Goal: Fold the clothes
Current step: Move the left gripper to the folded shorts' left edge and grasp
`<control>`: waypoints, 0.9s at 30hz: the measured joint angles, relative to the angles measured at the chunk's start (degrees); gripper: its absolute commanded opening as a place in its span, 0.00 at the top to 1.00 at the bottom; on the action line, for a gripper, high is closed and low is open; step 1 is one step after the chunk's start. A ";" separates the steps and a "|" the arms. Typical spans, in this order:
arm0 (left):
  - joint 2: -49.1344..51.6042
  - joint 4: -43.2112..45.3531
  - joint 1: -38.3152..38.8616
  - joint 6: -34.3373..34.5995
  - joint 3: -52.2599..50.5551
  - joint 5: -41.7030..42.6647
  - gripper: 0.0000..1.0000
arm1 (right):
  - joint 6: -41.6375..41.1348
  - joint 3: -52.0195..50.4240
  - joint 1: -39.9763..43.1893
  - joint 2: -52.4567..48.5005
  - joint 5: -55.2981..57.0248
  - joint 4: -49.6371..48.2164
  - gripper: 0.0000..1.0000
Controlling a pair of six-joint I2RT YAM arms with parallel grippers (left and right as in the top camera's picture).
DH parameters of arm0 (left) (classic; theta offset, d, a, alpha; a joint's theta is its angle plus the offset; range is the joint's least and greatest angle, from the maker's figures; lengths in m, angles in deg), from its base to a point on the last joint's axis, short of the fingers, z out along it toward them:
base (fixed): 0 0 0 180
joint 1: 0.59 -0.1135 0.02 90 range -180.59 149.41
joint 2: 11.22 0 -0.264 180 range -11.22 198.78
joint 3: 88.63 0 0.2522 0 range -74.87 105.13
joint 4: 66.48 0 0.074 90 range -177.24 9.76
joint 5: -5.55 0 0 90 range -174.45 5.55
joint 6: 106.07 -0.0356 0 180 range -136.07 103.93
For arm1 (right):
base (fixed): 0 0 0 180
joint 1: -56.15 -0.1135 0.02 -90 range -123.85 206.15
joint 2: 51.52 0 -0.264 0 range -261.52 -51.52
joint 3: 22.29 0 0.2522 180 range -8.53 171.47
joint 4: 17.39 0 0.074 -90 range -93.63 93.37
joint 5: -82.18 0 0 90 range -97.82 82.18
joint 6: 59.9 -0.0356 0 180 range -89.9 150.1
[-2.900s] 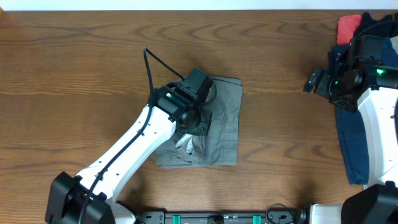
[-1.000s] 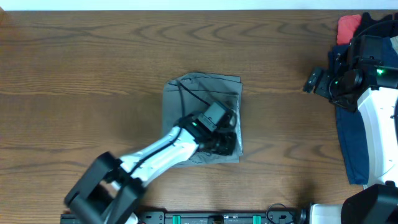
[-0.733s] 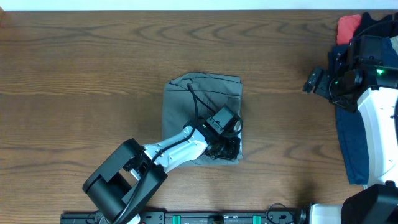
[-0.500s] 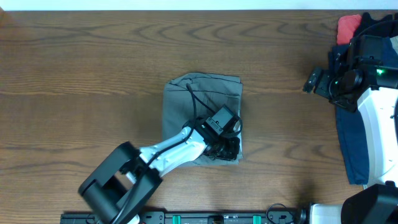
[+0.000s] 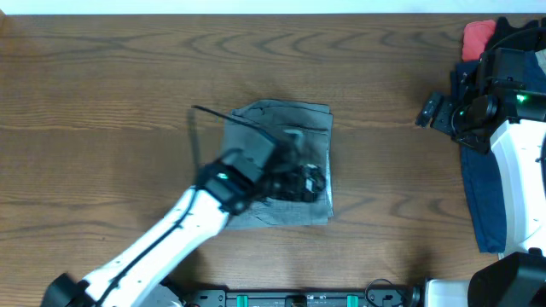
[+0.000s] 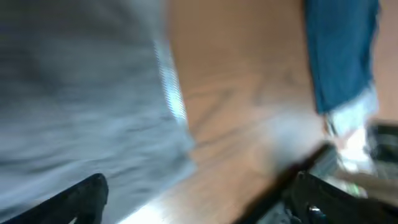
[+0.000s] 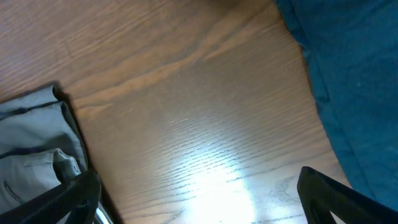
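Observation:
The clothes are light grey shorts (image 5: 281,128), lying folded into a rough rectangle in the middle of the table. My left gripper (image 5: 314,181) hovers over their lower right part, open, with nothing between its fingers. The left wrist view is blurred: it shows grey shorts (image 6: 74,93) on the left, bare wood beside them, and my left gripper (image 6: 199,208) with its jaws wide apart. At the right side of the table my right gripper (image 5: 425,112) stays open and empty. In the right wrist view, my right gripper (image 7: 199,208) is over bare wood, with the shorts (image 7: 31,143) at the left edge.
A dark blue garment (image 5: 482,196) lies along the table's right edge under the right arm, with a red item (image 5: 478,34) at its far end. The blue garment (image 7: 354,74) fills the right wrist view's upper right. The table is brown wood (image 5: 102,102).
My left gripper, shut on the shorts' lower right corner a moment ago, has opened. The left arm has risen. The right arm has not moved.

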State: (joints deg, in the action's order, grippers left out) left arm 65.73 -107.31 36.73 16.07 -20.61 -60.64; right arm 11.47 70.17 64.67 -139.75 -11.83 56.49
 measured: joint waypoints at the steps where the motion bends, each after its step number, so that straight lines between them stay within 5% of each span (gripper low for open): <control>1: -0.85 -1.49 -2.05 -0.31 -0.02 -1.57 0.02 | 0.00 0.00 0.00 0.00 -0.02 0.00 0.01; 13: -1.64 -8.98 -26.29 -6.05 -0.02 -17.16 0.02 | 0.00 0.00 0.00 0.00 0.00 0.00 0.01; 27: 16.94 -3.80 -33.27 -22.56 -0.02 5.20 0.02 | 0.02 0.00 0.00 0.00 0.00 0.00 0.01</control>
State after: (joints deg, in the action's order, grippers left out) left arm 82.67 -111.12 3.46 -6.49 -20.63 -55.44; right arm 11.49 70.17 64.67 -139.75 -11.83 56.49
